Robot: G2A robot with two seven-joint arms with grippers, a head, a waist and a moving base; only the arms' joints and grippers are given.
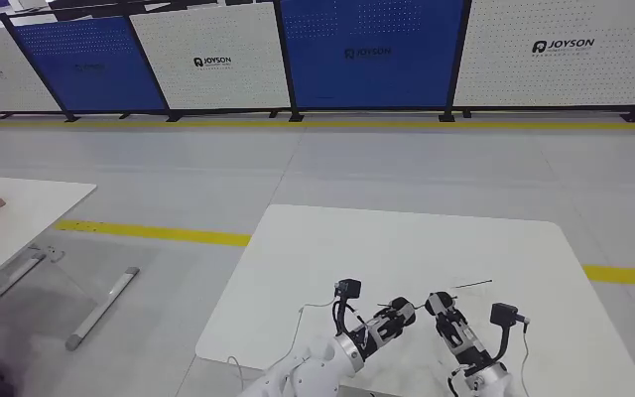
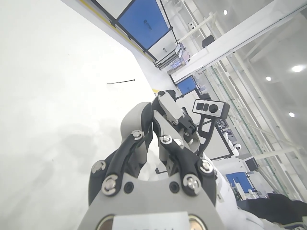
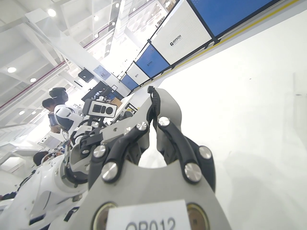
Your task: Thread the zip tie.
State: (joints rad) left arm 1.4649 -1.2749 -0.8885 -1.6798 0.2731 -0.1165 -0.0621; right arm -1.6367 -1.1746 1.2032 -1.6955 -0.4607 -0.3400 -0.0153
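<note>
Looks smooth and matt across the bench (image 1: 397,248). Reads as thin black plastic on the zip tie (image 2: 121,81). Shows dull grey metal plates, matt black plastic links, ribbed rubbery pads (image 3: 156,102) and shiny steel screws on the left gripper (image 2: 151,111) and right gripper (image 3: 152,94).

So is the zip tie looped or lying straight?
Straight, unlooped: the zip tie lies flat as one thin line on the table.

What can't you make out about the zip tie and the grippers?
Zip tie: too small in the top and left wrist views to tell head from tail.
Table near edge: partly hidden under both arms, top view.
Left gripper tip: merges with the right gripper behind it, left wrist view.
</note>
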